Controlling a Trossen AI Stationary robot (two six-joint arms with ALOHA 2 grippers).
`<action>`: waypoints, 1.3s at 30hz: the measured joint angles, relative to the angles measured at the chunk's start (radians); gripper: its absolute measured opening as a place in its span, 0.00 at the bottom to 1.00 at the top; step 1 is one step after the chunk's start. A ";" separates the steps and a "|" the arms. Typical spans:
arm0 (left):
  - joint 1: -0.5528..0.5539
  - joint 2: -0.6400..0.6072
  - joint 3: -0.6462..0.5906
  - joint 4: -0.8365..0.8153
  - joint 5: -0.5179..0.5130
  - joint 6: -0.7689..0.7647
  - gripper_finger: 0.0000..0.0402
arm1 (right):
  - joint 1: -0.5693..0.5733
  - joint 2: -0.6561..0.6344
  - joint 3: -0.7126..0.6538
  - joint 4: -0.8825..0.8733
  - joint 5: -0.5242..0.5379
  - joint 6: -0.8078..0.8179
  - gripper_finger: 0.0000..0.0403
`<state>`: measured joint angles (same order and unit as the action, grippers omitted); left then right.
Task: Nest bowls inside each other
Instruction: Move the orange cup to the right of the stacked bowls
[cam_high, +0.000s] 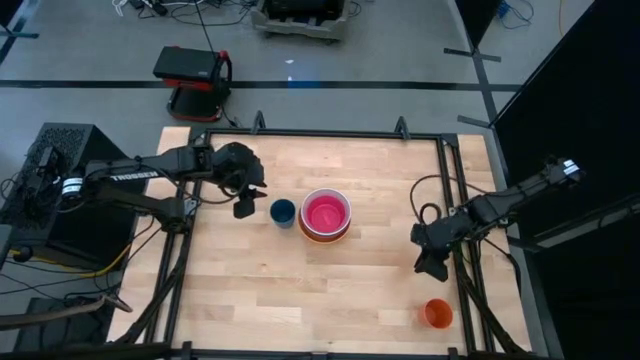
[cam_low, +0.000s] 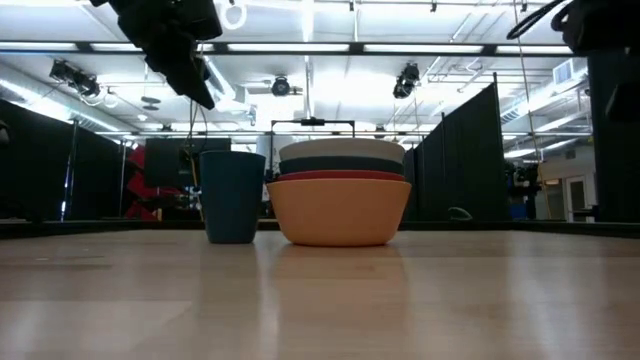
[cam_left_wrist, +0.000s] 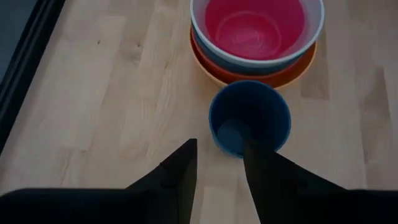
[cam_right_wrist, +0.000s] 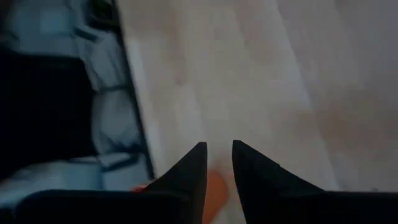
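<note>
The stack of round, shallow plastic bowls (cam_high: 325, 215) sits near the middle of the pale wooden surface (cam_high: 320, 290), and everything here is placed from it. All the bowls are nested: yellow-orange outermost at the bottom, then red-orange, dark teal and white, with the magenta pink one innermost.

Nearest the front edge, well off to the right of the stack, stands a small orange plastic cup (cam_high: 437, 313). Between that cup and the stack, but close to the surface's right rim, hangs the right hand (cam_high: 432, 265); its two dark fingers stand a narrow gap apart and seem to hold nothing, though its wrist view is blurred.

Just left of the stack stands a dark blue plastic cup (cam_high: 283, 211). The left hand (cam_high: 244, 207) hovers above, just left of that cup, fingers slightly apart, empty.
</note>
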<state>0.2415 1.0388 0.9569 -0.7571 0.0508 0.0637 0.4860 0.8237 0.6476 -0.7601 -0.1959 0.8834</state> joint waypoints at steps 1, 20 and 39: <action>0.000 0.000 -0.002 0.001 -0.001 0.004 0.31 | 0.006 0.015 0.005 -0.015 0.007 -0.009 0.10; 0.001 0.001 -0.013 0.007 -0.049 0.014 0.29 | 0.436 0.127 0.191 -0.217 0.398 0.245 0.02; 0.001 0.001 -0.013 0.008 -0.049 -0.017 0.30 | 0.613 0.194 0.182 -0.109 0.427 0.501 0.19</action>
<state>0.2420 1.0393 0.9436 -0.7494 0.0017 0.0472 1.0988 1.0180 0.8295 -0.8696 0.2311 1.3846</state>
